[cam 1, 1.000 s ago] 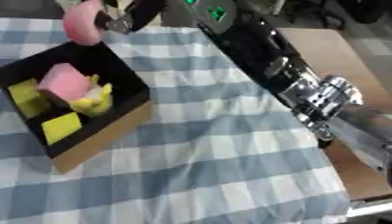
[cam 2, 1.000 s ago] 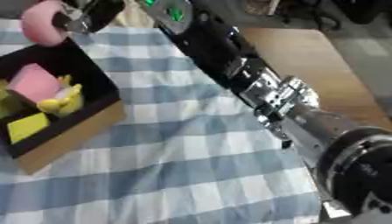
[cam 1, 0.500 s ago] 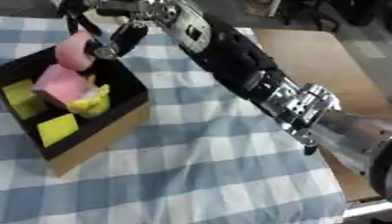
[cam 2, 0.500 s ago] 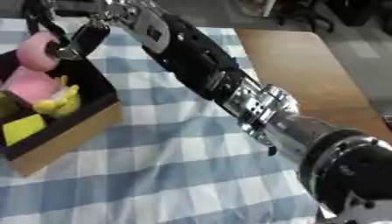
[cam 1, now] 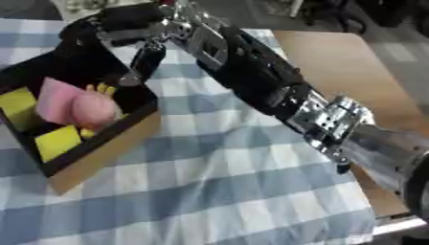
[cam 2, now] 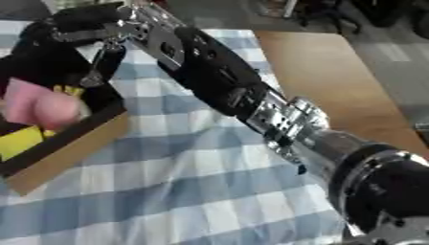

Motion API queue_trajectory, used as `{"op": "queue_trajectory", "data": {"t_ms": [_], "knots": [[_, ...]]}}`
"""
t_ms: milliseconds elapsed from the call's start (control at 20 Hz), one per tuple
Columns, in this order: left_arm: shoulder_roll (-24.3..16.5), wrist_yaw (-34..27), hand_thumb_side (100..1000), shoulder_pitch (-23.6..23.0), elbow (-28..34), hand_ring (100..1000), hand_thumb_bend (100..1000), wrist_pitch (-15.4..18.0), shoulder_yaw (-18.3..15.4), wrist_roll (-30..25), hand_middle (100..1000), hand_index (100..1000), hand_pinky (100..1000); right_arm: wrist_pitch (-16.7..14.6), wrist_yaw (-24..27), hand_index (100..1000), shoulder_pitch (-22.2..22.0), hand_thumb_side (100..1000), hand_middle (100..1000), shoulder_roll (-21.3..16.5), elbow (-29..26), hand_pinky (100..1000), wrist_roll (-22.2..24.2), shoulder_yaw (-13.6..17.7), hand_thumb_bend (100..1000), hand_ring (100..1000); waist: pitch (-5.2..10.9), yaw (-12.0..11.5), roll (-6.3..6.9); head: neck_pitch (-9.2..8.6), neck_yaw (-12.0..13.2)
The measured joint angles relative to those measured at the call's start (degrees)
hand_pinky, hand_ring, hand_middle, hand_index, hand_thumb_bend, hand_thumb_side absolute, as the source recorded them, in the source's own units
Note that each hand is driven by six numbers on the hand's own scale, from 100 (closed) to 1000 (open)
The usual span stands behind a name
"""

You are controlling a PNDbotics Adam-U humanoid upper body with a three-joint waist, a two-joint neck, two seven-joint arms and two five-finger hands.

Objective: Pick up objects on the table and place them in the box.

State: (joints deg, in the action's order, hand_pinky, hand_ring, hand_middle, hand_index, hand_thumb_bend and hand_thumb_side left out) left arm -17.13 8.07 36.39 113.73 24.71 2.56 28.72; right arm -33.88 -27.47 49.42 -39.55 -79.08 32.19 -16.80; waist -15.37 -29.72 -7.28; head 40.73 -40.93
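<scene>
Since the pink toy [cam 1: 80,106] now lies inside the box [cam 1: 109,143], resting on the yellow pieces [cam 1: 57,139], we judge the drop complete. We note the right hand [cam 1: 126,36] above the box's far corner with fingers spread wide open and grasping nothing. Half a second ago those fingers held the toy over the box; the left hand is unseen.

The right arm [cam 1: 276,91] enters from the lower right and stretches diagonally up to the upper left, black along the forearm with a silver joint [cam 1: 331,122] partway along. The right hand [cam 1: 117,33] is at the top left, its fingers [cam 1: 144,62] reaching left, spread wide open, holding nothing. The left hand shows in neither view.
</scene>
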Motion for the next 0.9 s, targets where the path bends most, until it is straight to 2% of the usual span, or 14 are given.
{"op": "queue_trajectory", "data": {"t_ms": [100,200,250,450,600,700,900], "knots": [[0.00,0.00,466,-0.05,0.00,815,583,-0.05,0.00,-0.05,765,800,756,0.13,0.45,958,-0.01,100,821,-0.30,-0.58,957,-0.27,0.23,190,1000,0.00,0.38,0.00,0.02,0.09],[0.00,0.00,465,-0.17,0.00,816,584,-0.12,0.00,-0.11,764,800,756,0.54,1.06,942,-0.31,100,805,-1.22,-1.72,949,-1.70,0.57,158,1000,0.00,0.98,0.00,0.09,0.53],[-0.01,0.00,466,-0.31,0.00,817,583,-0.16,0.00,-0.13,765,800,756,0.84,1.47,930,-0.97,100,786,-2.00,-2.59,945,-2.94,0.75,100,1000,0.00,1.41,0.00,0.14,0.91],[-0.24,0.00,468,-1.16,0.00,817,580,-0.51,-0.01,0.09,766,799,756,3.50,4.89,898,-5.78,100,723,-6.76,-7.75,939,-10.96,1.97,100,1000,0.07,3.42,0.02,0.55,4.19],[-0.73,0.02,473,-2.05,0.00,820,576,-0.92,-0.05,0.46,769,800,756,6.18,10.67,874,-11.55,100,662,-11.36,-12.96,932,-16.89,3.97,100,1000,0.22,5.18,0.05,0.74,8.02],[-1.00,0.08,479,-2.80,0.00,824,569,-1.31,-0.25,0.78,773,800,757,8.19,16.50,872,-16.06,100,636,-14.03,-17.07,922,-19.63,6.59,100,1000,0.48,6.35,0.41,0.97,10.60],[-1.03,0.49,487,-4.31,0.00,826,562,-2.35,-0.75,1.38,779,801,759,11.76,28.70,862,-25.44,141,617,-19.23,-24.16,920,-23.69,13.84,100,1000,0.70,8.88,3.02,1.36,15.55]]}}
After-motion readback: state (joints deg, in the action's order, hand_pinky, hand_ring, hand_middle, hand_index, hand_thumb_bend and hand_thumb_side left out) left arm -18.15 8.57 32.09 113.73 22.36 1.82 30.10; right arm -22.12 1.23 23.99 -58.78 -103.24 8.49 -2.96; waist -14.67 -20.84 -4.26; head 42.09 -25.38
